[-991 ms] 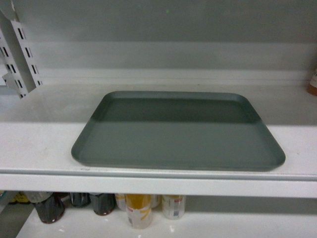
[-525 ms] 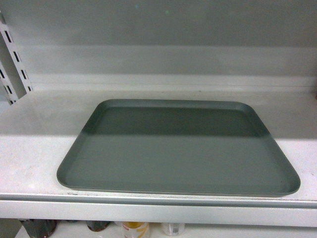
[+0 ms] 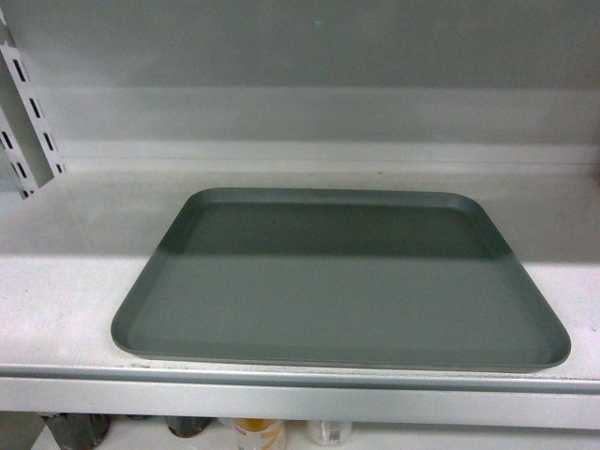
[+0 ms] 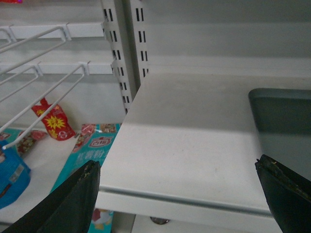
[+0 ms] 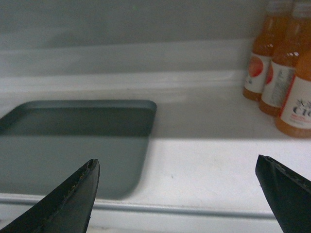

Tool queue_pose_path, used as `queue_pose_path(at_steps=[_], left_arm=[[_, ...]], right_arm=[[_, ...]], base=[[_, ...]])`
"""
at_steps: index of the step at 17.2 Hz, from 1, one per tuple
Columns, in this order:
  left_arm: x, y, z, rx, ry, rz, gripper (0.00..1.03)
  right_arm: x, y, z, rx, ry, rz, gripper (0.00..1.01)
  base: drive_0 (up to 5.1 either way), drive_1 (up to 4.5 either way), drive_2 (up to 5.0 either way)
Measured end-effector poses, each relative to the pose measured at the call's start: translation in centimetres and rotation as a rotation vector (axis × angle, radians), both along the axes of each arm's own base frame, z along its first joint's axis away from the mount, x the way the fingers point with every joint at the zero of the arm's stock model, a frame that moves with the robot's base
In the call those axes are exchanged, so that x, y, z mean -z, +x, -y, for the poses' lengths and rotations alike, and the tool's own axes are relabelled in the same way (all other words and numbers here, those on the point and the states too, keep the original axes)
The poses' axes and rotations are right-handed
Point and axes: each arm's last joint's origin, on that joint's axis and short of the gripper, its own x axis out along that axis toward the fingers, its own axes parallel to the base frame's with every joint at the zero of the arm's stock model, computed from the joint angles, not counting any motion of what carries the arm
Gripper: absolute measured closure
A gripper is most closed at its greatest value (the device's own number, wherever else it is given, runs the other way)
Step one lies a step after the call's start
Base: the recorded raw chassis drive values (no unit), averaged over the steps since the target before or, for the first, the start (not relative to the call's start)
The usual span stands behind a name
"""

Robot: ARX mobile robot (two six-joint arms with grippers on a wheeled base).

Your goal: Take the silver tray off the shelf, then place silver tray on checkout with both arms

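Note:
The silver tray (image 3: 342, 281) lies flat on the white shelf (image 3: 66, 281), its near rim close to the grooved front edge. Neither arm shows in the head view. In the left wrist view my left gripper (image 4: 177, 167) is open and empty in front of the shelf (image 4: 194, 131), left of the tray's left end (image 4: 284, 121). In the right wrist view my right gripper (image 5: 177, 165) is open and empty, in front of the shelf (image 5: 204, 145) off the tray's right end (image 5: 77, 141). The checkout is out of view.
Orange drink bottles (image 5: 286, 73) stand on the shelf to the right of the tray. A slotted upright (image 4: 121, 58), wire hooks (image 4: 43, 73) and snack packets (image 4: 53, 121) lie to the left. Bottles and cans (image 3: 258, 433) stand on the board below.
The head view has moved closer: the tray looks larger and lower in frame, and the lower shelf's bottles have slid nearly out of view. The tray itself has not moved.

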Motion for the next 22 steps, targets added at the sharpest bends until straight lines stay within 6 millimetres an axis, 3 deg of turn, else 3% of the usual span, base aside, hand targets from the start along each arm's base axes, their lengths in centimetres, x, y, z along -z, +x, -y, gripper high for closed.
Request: queue_pose_path(at_steps=[5,10,15,19,20,22], left_arm=[[0.6,3.9,1.0,0.109,-0.012,-0.007,0.05],[2.3,9.6,2.7,0.215,-0.046,-0.048,0.05],[6.7,15.8,5.2,0.288,-0.042,-0.195,0.05],[7.8,18.5,5.2,0.286,-0.053,-0.23,0.05],[7.8,20.4,5.3,0.283,-0.087,-0.238,0.05],[7.6,21.1,5.7,0.288,-0.087,-0.242,0.05]], right_arm=[[-0.6,3.7,-1.1,-0.066,-0.001,-0.005,0.03],[2.1,8.4,-2.9,-0.116,-0.016,-0.113,0.03],[5.5,14.1,-4.7,-0.101,-0.044,-0.252,0.03],[5.1,16.9,-5.5,-0.079,-0.04,-0.25,0.03],[5.2,18.7,-6.1,-0.069,-0.041,-0.277,0.03],[5.6,19.6,-6.4,-0.06,-0.046,-0.317,0.03]], base=[[0.0,0.0,0.0],[0.0,0.0,0.0],[0.0,0.0,0.0],[0.0,0.0,0.0],[0.0,0.0,0.0],[0.0,0.0,0.0]])
